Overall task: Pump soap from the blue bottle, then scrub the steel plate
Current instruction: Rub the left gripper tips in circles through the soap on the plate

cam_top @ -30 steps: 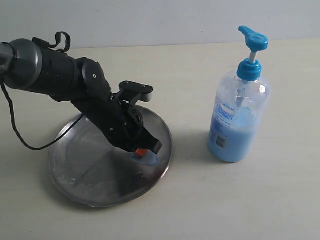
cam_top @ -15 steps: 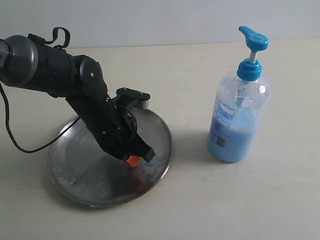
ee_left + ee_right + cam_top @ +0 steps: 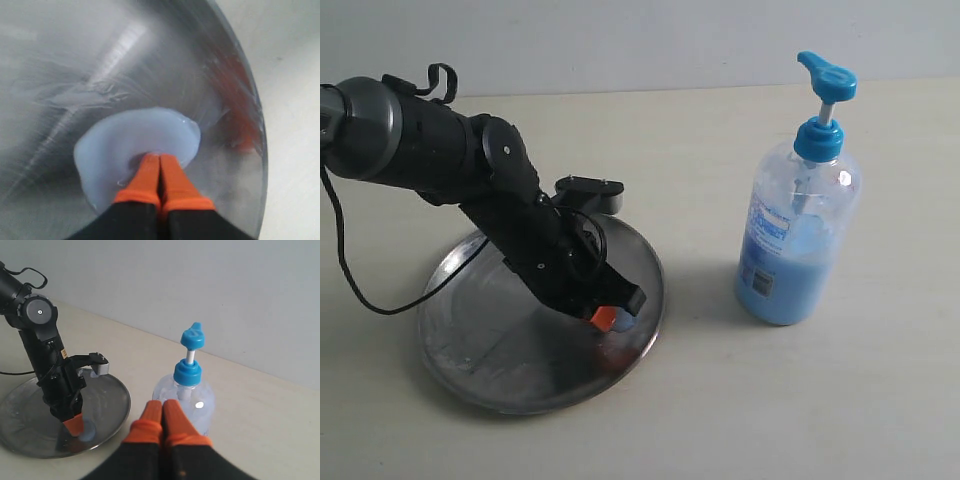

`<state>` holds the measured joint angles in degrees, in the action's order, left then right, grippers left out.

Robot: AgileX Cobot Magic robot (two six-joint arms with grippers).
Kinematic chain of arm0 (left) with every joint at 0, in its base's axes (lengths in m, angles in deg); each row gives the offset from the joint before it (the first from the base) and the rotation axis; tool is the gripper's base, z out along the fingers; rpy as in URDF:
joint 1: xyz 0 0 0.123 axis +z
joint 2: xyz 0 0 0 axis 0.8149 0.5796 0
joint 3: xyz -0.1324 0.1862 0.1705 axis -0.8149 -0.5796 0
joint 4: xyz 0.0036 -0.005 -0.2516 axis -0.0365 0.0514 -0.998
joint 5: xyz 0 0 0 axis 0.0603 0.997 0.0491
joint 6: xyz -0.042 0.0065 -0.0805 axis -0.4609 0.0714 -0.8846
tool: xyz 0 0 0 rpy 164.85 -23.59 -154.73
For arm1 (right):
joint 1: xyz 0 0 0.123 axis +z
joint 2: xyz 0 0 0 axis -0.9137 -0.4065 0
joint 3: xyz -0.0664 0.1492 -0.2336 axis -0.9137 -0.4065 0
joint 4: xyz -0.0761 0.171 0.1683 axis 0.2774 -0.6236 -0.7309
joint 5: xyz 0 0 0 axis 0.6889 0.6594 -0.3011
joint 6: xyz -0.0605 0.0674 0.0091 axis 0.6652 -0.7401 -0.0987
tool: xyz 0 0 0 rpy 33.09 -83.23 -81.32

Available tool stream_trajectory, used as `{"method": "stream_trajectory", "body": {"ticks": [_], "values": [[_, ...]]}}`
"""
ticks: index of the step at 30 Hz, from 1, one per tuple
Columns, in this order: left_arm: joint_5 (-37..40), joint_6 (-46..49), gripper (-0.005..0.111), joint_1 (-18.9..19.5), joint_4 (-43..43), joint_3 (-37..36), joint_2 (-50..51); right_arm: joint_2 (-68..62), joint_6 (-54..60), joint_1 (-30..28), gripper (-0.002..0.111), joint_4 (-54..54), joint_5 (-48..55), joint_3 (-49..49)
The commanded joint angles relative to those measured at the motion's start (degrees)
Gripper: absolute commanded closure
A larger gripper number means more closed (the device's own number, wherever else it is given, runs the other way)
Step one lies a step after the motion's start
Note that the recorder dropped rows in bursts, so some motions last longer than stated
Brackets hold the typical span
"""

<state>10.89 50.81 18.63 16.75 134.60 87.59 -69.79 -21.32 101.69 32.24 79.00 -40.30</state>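
Observation:
The steel plate lies on the table at the left of the exterior view. My left gripper is shut, its orange fingertips pressed into a light blue blob of soap near the plate's right rim. The soap also shows beside that gripper in the right wrist view. The blue bottle stands upright to the right of the plate, pump head up. My right gripper is shut and empty, hanging in the air apart from the blue bottle; it is out of the exterior view.
A black cable hangs from the left arm past the plate's left side. The beige table runs back to a pale wall.
The left gripper's tips have swung back and forth a little in the soap near the plate's right rim. The bottle has not moved.

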Motion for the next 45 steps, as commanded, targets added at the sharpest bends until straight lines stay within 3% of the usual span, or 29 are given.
{"method": "stream_trajectory", "body": {"ticks": [1,6,33,45], "values": [[-0.5,4.1,0.107,0.0,-2.5,-0.6,0.8,0.3,-0.4,0.0,0.108,0.2,-1.2,-0.5],[0.2,11.2,0.107,0.0,-8.4,-0.6,0.8,0.3,-0.4,0.0,0.108,0.2,-1.2,-0.5],[-7.4,10.9,0.107,0.2,-9.0,-0.6,2.4,0.3,0.0,0.0,0.108,0.3,-1.2,-0.5],[-3.8,-5.9,0.107,0.7,13.9,-0.6,-0.9,0.3,0.0,0.0,0.108,0.3,-0.9,-0.5]]}}
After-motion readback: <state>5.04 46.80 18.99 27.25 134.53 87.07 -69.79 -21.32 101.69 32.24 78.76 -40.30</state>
